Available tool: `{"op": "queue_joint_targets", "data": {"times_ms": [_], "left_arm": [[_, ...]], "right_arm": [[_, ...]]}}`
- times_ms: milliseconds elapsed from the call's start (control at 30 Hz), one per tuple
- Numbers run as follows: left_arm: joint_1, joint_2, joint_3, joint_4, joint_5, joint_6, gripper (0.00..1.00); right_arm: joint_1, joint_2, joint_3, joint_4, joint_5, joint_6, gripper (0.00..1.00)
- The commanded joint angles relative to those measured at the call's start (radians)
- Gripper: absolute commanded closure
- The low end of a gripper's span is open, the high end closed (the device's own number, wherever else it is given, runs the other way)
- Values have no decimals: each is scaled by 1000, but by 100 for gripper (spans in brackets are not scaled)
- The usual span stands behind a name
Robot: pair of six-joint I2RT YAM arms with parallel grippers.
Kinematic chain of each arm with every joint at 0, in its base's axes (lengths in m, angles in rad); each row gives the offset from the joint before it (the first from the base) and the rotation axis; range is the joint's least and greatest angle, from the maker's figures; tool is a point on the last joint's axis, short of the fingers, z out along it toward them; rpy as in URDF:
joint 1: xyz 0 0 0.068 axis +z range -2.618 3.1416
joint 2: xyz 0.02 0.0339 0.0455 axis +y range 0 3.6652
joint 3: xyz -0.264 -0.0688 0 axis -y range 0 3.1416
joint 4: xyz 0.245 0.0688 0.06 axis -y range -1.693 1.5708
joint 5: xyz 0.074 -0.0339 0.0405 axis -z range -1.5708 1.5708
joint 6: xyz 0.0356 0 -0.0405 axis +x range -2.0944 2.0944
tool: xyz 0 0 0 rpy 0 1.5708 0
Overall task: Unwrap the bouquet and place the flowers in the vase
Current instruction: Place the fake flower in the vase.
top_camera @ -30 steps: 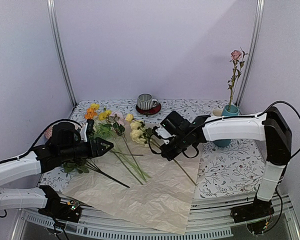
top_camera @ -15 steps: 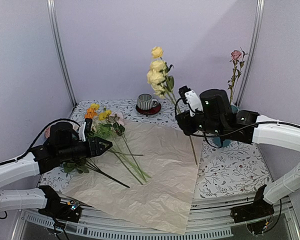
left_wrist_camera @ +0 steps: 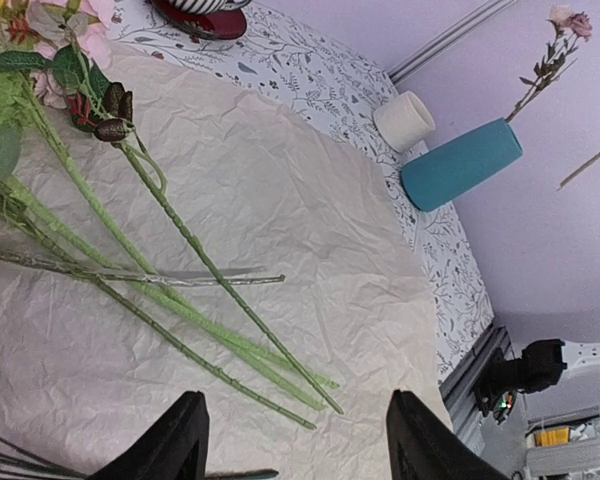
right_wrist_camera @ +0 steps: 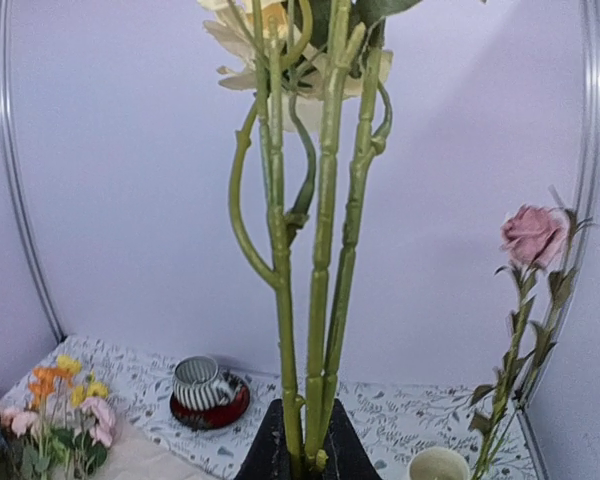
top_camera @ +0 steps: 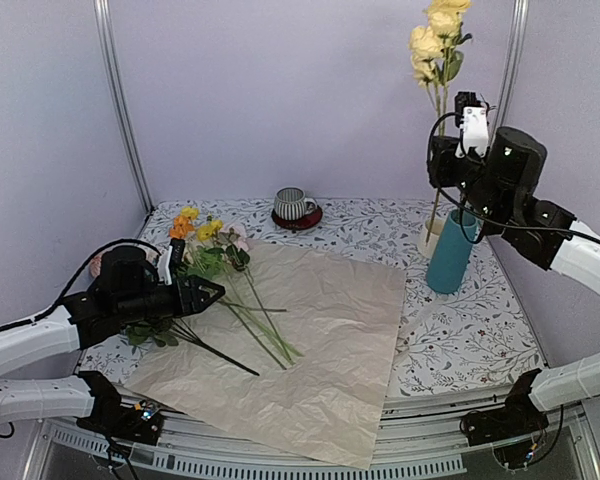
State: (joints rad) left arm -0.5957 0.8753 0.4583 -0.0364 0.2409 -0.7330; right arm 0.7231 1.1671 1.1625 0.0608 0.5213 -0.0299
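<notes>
No text, label, brand, number or sign can be read in any of the views.

The fingers (right_wrist_camera: 265, 450) pinch upright green flower stems (right_wrist_camera: 320, 250), with a pink rose (right_wrist_camera: 532, 235) to their right.
</notes>
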Motion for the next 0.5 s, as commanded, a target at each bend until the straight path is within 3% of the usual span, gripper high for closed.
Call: {"op": "queue_joint_targets", "data": {"times_ms": [0, 233, 367, 467], "left_arm": [[-12, 4, -6, 33, 8, 10, 37], [-12, -11, -14, 26, -3, 21, 37], [-12, -9, -13, 26, -3, 26, 37], [-12, -4, -12, 26, -1, 28, 37]], "right_arm": [[-69, -8, 38, 159, 27, -59, 98], [-207, -65, -102, 397, -43, -108, 97], [-347, -104, -154, 406, -187, 4, 98], [-397, -107, -165, 419, -200, 20, 98]]}}
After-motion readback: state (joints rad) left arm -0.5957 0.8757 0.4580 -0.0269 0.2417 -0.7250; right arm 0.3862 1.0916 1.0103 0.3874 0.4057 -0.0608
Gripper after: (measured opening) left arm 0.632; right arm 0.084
